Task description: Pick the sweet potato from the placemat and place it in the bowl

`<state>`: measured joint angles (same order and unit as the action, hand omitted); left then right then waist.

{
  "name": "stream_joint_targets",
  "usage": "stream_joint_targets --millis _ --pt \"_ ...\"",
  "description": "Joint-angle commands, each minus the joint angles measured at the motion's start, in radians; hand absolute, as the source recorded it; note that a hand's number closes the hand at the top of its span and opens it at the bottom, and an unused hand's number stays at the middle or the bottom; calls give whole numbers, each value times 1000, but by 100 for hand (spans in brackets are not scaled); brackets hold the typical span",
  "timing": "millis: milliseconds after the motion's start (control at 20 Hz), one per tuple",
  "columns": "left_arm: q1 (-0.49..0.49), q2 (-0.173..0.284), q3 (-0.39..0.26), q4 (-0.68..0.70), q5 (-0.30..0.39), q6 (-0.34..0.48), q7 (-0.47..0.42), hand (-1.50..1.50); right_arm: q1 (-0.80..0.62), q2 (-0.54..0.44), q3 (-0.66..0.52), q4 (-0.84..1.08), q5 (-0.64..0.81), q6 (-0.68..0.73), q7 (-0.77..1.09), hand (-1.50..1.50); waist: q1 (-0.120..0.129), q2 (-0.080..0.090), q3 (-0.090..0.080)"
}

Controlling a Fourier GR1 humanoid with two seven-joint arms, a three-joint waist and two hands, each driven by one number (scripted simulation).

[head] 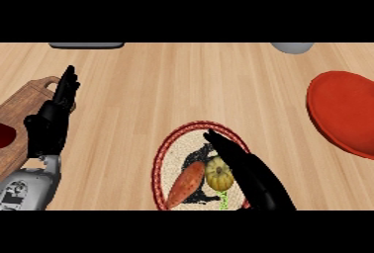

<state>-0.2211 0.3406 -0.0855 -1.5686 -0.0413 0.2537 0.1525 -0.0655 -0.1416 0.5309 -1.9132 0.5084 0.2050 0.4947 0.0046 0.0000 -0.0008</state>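
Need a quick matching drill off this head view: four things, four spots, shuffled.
1 sweet potato
2 bowl
3 left robot hand
4 right robot hand

a at the right edge of the counter
b over the cutting board, fingers straight
c lying on the placemat
d over the placemat, beside the small yellow squash

Pairs: 1-c, 2-a, 3-b, 4-d

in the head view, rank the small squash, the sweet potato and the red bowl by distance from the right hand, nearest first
1. Small squash: on the placemat, right against the right hand.
2. Sweet potato: just left of the squash.
3. Red bowl: at the counter's right edge, farthest.
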Motion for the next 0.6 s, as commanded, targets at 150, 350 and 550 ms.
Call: stream_joint_targets --millis 150,350,550 --pt "-39 -48 -3 21 -32 3 17 0 -92 68 29 128 26 109 148 -150 -5 1 1" --pt "15 -55 4 -9 -55 -2 -8 0 -108 134 77 185 89 116 231 -150 -4 0 1" --pt "53 -70 18 -56 -74 -28 6 0 -54 119 76 227 125 79 168 -150 -4 -1 1"
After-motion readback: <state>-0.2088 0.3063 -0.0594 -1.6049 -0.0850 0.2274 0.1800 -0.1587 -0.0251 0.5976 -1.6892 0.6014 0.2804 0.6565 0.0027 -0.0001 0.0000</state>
